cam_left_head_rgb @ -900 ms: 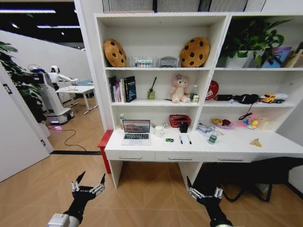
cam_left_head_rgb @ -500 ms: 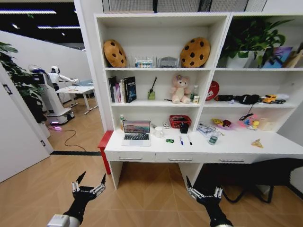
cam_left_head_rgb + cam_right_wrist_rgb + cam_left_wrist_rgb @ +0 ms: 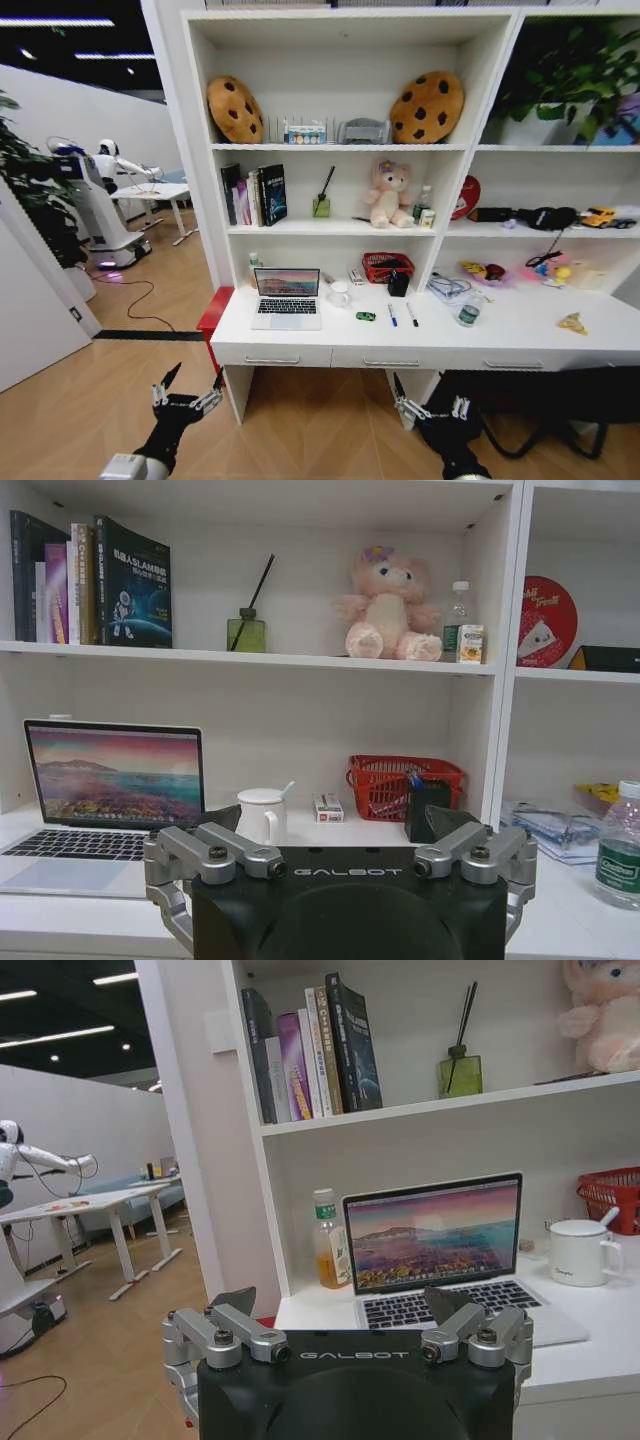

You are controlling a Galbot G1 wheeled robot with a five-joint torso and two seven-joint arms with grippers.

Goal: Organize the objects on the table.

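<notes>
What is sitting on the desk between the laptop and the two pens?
In the head view, a white mug and a tiny green piece lie between the open laptop and the pens.

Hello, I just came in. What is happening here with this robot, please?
Nothing is being handled at the moment. The robot faces the white desk, with the left tool and the right tool both open and empty, low in front of it. The open laptop, two pens and small bottle lie untouched on the desk.
</notes>
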